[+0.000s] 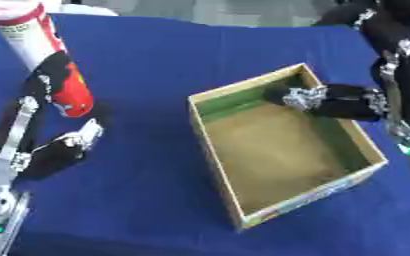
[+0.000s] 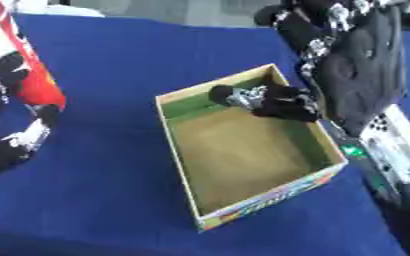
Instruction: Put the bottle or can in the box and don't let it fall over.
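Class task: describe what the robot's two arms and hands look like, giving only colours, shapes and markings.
Both arms are mostly black with silver metal joints. The left robot hand has black fingers with pale silver segments, on an arm with a slim silver link. The right robot hand is black with shiny silver knuckles; its forearm is bulky and black, with a white panel carrying a green mark.

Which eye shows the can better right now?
The left eye view: the can shows from its white top to its red bottom, tilted in the left robot hand. The right eye view cuts it off at the picture's left edge.
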`<state>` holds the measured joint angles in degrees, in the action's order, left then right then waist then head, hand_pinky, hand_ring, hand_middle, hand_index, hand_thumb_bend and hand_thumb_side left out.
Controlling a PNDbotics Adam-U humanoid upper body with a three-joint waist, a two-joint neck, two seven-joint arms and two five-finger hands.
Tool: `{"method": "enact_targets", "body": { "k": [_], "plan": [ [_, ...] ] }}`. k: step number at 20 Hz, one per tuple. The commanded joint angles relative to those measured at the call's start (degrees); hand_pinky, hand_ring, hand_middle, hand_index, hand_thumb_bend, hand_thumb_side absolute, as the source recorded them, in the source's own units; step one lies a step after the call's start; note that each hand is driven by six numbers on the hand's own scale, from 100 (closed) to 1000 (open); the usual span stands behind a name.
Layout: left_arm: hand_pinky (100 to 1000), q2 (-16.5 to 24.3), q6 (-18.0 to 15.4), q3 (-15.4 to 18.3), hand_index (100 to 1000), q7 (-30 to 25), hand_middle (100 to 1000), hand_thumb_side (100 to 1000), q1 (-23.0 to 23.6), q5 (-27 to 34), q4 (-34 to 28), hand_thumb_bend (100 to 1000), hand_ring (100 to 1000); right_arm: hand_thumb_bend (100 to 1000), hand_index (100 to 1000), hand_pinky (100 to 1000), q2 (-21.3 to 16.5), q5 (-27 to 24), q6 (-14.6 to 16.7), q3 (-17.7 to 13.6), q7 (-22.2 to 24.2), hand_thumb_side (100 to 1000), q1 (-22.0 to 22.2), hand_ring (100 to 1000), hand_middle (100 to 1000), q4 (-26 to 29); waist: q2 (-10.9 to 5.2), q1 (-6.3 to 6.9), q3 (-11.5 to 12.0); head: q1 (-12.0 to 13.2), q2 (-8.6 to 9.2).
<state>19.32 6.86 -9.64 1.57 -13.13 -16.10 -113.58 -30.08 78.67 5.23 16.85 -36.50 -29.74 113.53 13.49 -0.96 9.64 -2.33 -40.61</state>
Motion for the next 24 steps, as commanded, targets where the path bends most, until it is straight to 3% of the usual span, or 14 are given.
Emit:
{"method": "enact_targets", "body": {
  "k": [1, 3, 5, 6, 8, 10, 14, 24],
  "plan": [
    [1000, 0.83, 0.05, 0.54, 971, 0.53, 1000, 412, -0.76, 0.80, -1.01, 416, 970, 1000, 516, 598, -0.98, -0.24, -0.86, -0.19, -2.23, 541, -0.44, 476, 381, 1.06, -0.52, 0.03, 0.12, -0.11, 0.45],
    [1000, 0.52, 0.39, 0.67, 969, 0.75, 1000, 449, -1.02, 1.48, -1.01, 385, 969, 1000, 491, 611, -0.86, -1.29, -1.36, -0.36, -3.02, 541, -0.31, 479, 407, 1.06, -0.47, 0.06, 0.17, -0.09, 0.45],
    [1000, 0.24, 0.59, 0.79, 966, 0.84, 1000, 530, -1.56, 2.44, -1.01, 265, 967, 1000, 493, 623, -0.71, -3.59, -1.41, -0.77, -3.54, 545, -0.26, 486, 425, 1.06, -0.47, 0.14, 0.25, 0.04, 0.35],
    [1000, 0.22, 0.62, 0.85, 965, 0.84, 1000, 622, -1.76, 2.92, -1.01, 172, 965, 1000, 511, 634, -0.69, -4.68, -1.19, -0.99, -3.91, 540, -0.21, 498, 424, 1.06, -0.47, 0.17, 0.27, 0.13, 0.33],
    [1000, 0.38, 0.51, 0.86, 962, 1.10, 1000, 656, -2.04, 4.37, -1.01, 118, 963, 1000, 529, 636, -0.42, -6.96, -0.42, -1.43, -5.56, 527, 0.18, 508, 381, 1.06, -0.40, 0.18, 0.28, 0.25, 0.46],
    [1000, 0.62, 0.35, 0.91, 962, 1.30, 1000, 619, -2.01, 5.21, -1.01, 145, 963, 1000, 520, 626, -0.43, -7.97, 0.35, -1.72, -6.90, 553, 0.53, 499, 356, 1.06, -0.35, 0.14, 0.22, 0.28, 0.50],
    [1000, 0.67, 0.30, 0.90, 960, 1.36, 1000, 429, -2.12, 5.63, -1.01, 306, 961, 1000, 499, 580, -0.62, -9.08, 1.08, -1.83, -8.15, 559, 0.55, 455, 346, 1.06, -0.36, 0.07, 0.14, 0.29, 0.47],
    [1000, 0.71, 2.91, 0.75, 963, 2.87, 1000, 447, -1.82, 6.87, -1.01, 461, 969, 1000, 476, 547, -0.43, -8.79, 0.66, -1.79, -7.73, 543, 0.11, 418, 313, 1.06, -0.13, 0.01, 0.38, -0.07, 0.76]
  ]
}}
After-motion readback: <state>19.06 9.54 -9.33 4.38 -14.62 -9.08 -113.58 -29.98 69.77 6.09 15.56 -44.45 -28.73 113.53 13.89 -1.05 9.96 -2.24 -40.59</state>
